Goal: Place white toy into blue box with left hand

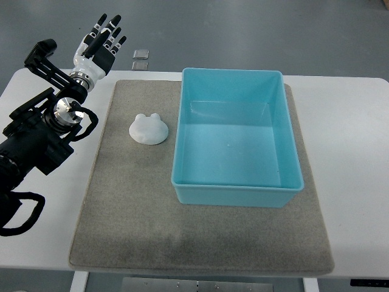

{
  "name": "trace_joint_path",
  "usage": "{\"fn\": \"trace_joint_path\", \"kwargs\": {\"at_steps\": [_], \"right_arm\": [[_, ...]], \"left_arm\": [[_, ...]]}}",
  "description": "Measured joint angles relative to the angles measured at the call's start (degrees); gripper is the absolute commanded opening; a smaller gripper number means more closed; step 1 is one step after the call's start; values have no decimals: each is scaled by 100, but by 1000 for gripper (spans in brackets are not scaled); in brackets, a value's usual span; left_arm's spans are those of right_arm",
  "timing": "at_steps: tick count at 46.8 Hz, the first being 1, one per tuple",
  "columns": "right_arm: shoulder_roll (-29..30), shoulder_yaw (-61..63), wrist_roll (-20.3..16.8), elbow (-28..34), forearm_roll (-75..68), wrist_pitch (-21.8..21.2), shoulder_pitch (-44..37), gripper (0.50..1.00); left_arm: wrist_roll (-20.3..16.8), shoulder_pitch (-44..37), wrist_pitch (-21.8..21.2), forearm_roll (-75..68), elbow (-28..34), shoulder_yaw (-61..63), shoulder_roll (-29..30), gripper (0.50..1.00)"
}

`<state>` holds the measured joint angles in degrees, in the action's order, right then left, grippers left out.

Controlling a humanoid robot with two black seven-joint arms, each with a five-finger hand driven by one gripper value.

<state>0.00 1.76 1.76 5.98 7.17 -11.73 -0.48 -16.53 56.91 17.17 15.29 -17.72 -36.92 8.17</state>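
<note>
A white frog-shaped toy (149, 128) lies on the grey mat (127, 207), just left of the blue box (285, 190). The box stands open-topped and holds nothing. My left hand (102, 42) hovers beyond the table's far left corner, up and to the left of the toy, well apart from it. Its fingers (113, 28) are stretched out and hold nothing. The black left arm runs down along the picture's left edge.
The mat lies on a white table (352, 152). Two small square objects (140, 58) lie on the floor beyond the table's far edge, close to my left hand.
</note>
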Motion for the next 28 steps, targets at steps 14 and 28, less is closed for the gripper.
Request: {"fn": "trace_joint_path", "kwargs": {"at_steps": [14,28], "right_arm": [[0,0,0,0,-2,-3,4,936],[0,0,0,0,2,0,4,936]], "left_arm": [[0,36,24,-34,-7,35,9,994],[0,39,15,-330,-149,128,73,992]]}}
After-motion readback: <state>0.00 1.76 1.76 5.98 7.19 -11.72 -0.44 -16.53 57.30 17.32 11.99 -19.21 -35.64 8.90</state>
